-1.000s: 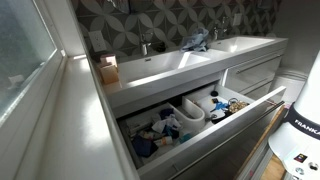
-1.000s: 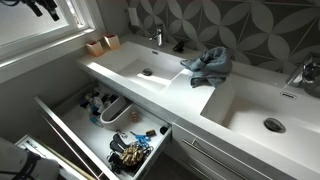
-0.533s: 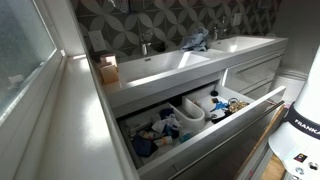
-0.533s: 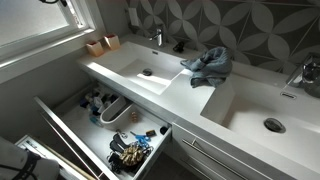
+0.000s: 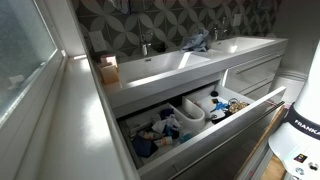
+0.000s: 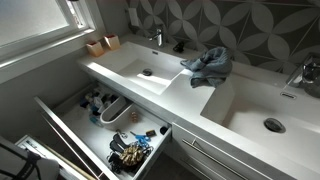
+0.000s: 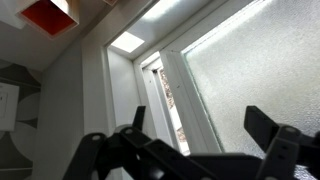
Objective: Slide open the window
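Gripper (image 7: 200,128) has gone from an exterior view's top-left corner; I only have it on wrist now. Jaws spread, empty, facing the window (image 6: 30,18) at far left. Grip on frame not yet made.

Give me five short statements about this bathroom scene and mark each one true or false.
1. The drawer under the vanity stands pulled out, with items inside. True.
2. The blue cloth lies inside the drawer. False: it lies on the counter between the two basins.
3. In the wrist view, the gripper is spread open with nothing between its fingers. True.
4. The window has clear glass with a sharp view outside. False: the pane is frosted and translucent.
5. The small box sits in a basin. False: it stands on the counter's corner beside the window sill.
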Available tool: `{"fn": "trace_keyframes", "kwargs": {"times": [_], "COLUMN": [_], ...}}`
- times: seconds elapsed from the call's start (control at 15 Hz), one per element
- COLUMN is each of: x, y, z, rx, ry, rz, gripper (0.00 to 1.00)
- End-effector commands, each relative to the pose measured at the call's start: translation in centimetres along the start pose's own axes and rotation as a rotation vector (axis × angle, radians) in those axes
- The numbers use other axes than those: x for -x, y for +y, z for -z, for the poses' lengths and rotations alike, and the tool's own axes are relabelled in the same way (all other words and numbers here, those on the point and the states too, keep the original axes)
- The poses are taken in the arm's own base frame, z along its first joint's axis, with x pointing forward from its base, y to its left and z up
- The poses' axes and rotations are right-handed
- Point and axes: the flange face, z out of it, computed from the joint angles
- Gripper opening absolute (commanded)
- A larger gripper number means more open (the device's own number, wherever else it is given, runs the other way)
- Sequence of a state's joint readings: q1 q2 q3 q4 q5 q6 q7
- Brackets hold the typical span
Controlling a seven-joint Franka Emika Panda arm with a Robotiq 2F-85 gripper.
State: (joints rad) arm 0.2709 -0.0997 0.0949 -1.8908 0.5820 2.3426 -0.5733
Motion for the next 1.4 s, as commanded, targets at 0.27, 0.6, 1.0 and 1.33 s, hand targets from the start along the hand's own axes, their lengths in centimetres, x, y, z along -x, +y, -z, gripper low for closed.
{"fn": "trace_keyframes", "kwargs": {"times": [0.27, 0.6, 1.0, 1.33], "x": [-1.7, -2.2, -3.8, -3.8], "y": [0.4, 0.2, 0.8, 2.2], "z": [-2.4, -2.2, -3.3, -4.7], "rx": [-0.064, -0.119, -0.241, -0.388], "ry": [0.065, 0.113, 0.332, 0.515], "rz": [0.045, 0.054, 0.266, 0.379], "gripper": [1.0, 1.0, 1.0, 1.0]}}
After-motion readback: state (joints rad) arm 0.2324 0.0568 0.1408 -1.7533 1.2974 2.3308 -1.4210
